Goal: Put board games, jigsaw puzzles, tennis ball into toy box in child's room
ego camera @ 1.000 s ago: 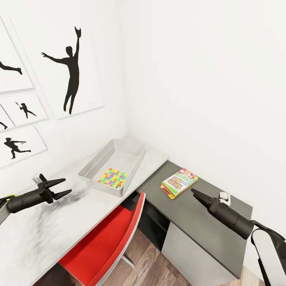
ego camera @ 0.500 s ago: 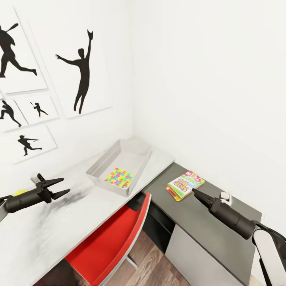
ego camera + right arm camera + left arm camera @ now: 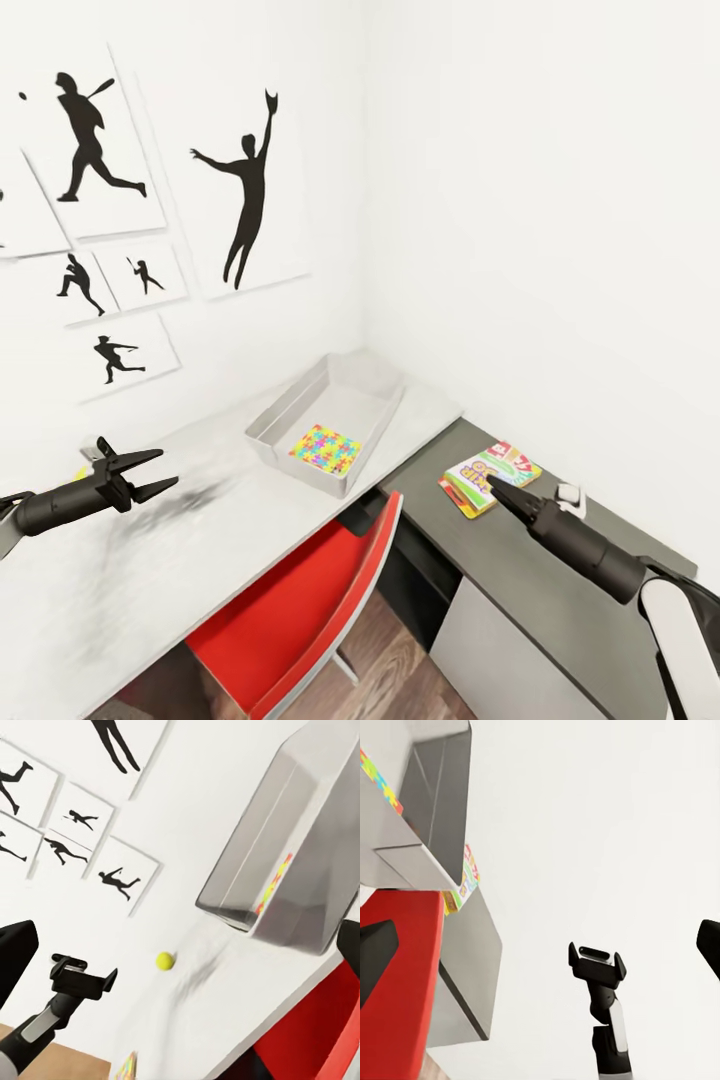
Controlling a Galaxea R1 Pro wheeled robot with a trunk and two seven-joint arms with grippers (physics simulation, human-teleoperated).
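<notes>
A board game [image 3: 490, 477] printed "SKIP-BO" lies on the dark worktop [image 3: 560, 590], just ahead of the right hand [image 3: 497, 488], whose fingers are apart. The grey toy box [image 3: 275, 422] on the pale worktop [image 3: 150, 570] holds one jigsaw puzzle [image 3: 326, 449]. The left hand [image 3: 145, 474] hovers with fingers apart and empty. The tennis ball [image 3: 165, 961] rests on the pale worktop.

The pale grey table [image 3: 180, 540] runs from lower left toward the frame's centre, carrying the grey toy box [image 3: 372, 378] at its far end and a tennis ball [image 3: 165, 961]. On the adjoining dark desk [image 3: 560, 610] at lower right lies a board game [image 3: 480, 472].
</notes>
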